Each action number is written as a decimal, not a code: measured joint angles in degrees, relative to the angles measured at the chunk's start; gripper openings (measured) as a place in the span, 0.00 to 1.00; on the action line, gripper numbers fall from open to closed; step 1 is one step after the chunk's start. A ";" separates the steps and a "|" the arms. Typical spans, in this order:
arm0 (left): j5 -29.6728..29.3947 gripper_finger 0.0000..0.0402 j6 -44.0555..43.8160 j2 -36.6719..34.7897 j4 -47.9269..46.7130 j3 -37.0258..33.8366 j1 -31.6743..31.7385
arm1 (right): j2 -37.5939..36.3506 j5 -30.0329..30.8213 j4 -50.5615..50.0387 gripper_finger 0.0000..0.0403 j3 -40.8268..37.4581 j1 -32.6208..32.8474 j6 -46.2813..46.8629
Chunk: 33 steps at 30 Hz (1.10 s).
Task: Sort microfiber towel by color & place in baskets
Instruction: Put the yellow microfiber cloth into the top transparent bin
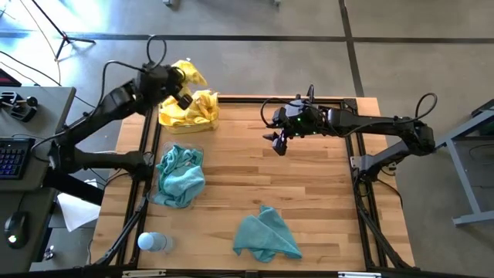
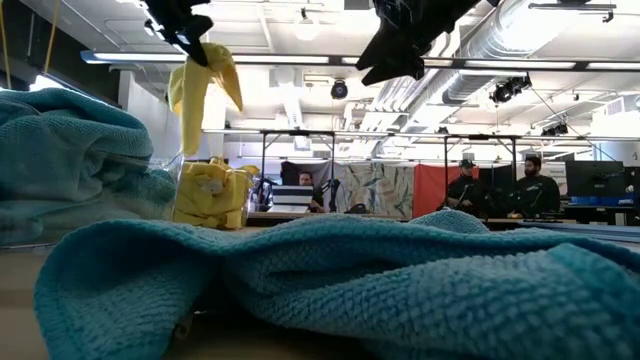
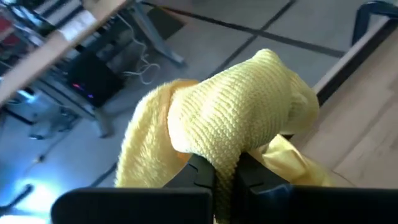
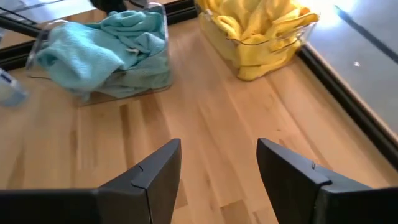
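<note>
A yellow microfiber towel (image 1: 191, 74) hangs in the air over the table's far left corner, with my left gripper (image 3: 224, 180) shut on it. Just below stands a clear basket (image 1: 190, 113) heaped with yellow towels. Nearer on the left, a second clear basket (image 1: 179, 174) holds teal towels. One more teal towel (image 1: 266, 235) lies crumpled on the wood near the front edge. My right gripper (image 4: 217, 168) hovers open over the bare middle of the table, nothing between its fingers. My left gripper pinches a bunched fold of the yellow towel (image 3: 227, 163) between its two fingers, which slant downward. The cloth bulges up over the fingertips (image 3: 202, 174). In the low view the towel (image 2: 200, 85) hangs slack below the gripper, lifted clear above the yellow basket (image 2: 210, 195).
A small pale bottle (image 1: 153, 242) lies at the near left corner. Black frame rails (image 1: 363, 166) run along the table's left and right sides. Open wood lies between the baskets and my right gripper. People sit at desks in the room beyond the table.
</note>
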 joint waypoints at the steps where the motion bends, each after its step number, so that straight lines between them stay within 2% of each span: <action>1: 2.00 0.00 0.03 -0.01 -0.11 0.00 1.43 | 0.00 0.63 0.00 0.51 0.00 0.00 0.02; 6: 11.73 0.00 -5.21 1.67 -8.13 -0.14 6.33 | 0.00 1.60 0.01 0.51 0.00 -0.02 0.02; 12: 10.94 0.00 -10.51 3.67 -16.87 -6.24 8.14 | 0.02 1.57 0.02 0.51 -0.01 0.00 0.00; 17: 10.97 0.00 -19.19 3.75 -14.93 -9.81 9.23 | 0.02 1.58 0.02 0.51 -0.01 0.00 0.00; 24: 12.94 0.00 -39.69 4.91 -8.23 -9.84 9.46 | 0.04 1.66 0.04 0.51 -0.02 0.00 -0.44; 26: 14.02 0.00 -44.35 6.85 -7.96 -9.84 10.18 | 0.04 2.44 0.07 0.51 -0.02 0.00 -0.44; 30: 20.18 0.00 -48.53 12.65 -7.95 -9.84 11.70 | 0.04 3.06 0.08 0.51 -0.02 0.00 -0.44; 33: 20.96 0.00 -52.24 16.87 -7.83 -9.85 11.57 | 0.04 3.08 0.09 0.51 -0.02 0.00 -0.27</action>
